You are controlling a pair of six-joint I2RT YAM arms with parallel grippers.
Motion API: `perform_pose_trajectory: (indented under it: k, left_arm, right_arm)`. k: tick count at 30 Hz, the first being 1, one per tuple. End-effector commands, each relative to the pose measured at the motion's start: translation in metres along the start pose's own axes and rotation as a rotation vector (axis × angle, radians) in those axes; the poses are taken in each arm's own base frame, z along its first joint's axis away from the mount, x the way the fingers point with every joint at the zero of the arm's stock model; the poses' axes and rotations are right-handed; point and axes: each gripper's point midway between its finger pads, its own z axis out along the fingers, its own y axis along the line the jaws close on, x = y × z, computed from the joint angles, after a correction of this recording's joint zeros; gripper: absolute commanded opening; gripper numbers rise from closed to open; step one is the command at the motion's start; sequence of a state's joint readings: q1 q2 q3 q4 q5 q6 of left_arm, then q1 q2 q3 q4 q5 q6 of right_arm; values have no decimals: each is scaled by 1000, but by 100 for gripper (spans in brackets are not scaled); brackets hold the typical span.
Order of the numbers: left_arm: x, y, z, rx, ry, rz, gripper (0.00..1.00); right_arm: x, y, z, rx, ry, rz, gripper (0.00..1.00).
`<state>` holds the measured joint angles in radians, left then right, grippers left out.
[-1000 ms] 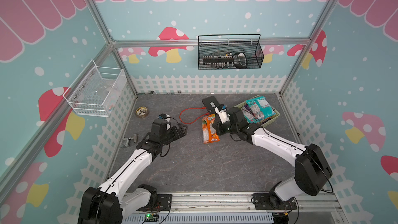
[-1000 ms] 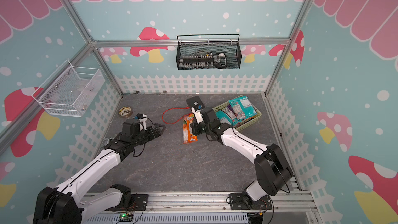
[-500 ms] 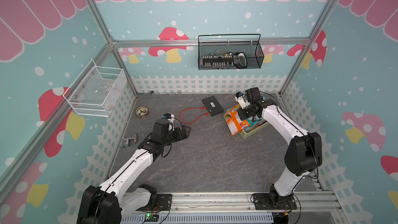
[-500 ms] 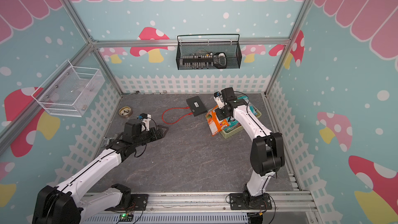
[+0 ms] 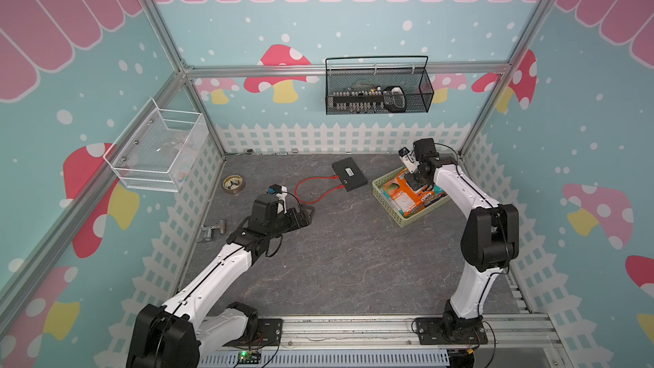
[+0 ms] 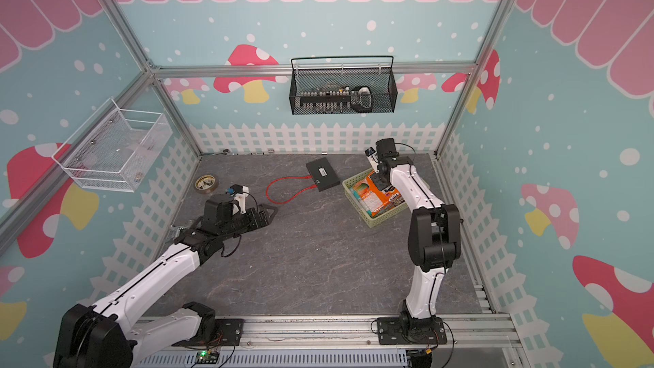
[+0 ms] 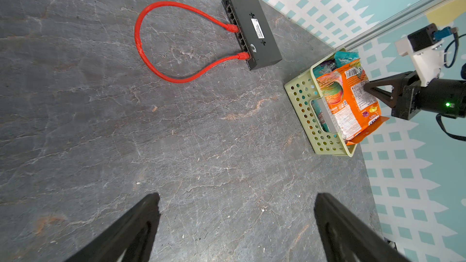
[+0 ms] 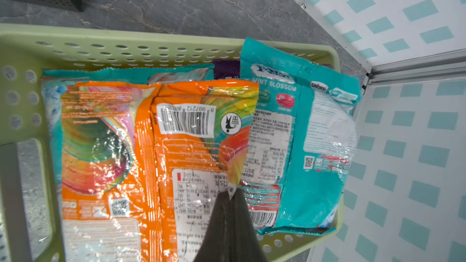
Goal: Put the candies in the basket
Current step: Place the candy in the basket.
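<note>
The right gripper point(image 8: 230, 194) pinches one edge of the orange candy bag point(image 8: 186, 134) – probably so it settles flat beside the teal FOX'S Mint Blossom bag point(image 8: 302, 147) in the pale green perforated basket point(image 5: 407, 223) at two o'clock on the table point(image 5: 354, 260) – while the left gripper point(image 7: 237, 195) hangs wide apart and empty near nine o'clock.

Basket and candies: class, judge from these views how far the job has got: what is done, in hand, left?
Done: a teal bag and others already lie in the basket. In hand: the right gripper is shut on the orange bag, tilted over the basket. Left: let that bag go; no other candy shows on the table. The left gripper hangs open, empty.
</note>
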<state>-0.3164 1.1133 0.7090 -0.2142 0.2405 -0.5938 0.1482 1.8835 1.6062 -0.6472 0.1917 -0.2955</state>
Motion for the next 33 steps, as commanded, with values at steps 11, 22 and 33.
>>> perform_pose_trajectory:
  k: [11,22,33]
  left_arm:
    - [-8,-8,4,26,-16,21,99]
    - [-30,-33,-7,111,-209,58,99]
    - [-68,-61,-46,122,-670,449,99]
  right_arm:
    - [-8,-4,18,-33,-45,82,4]
    - [-26,-14,-67,-44,-292,314,54]
    - [17,6,-147,-29,-676,485,98]
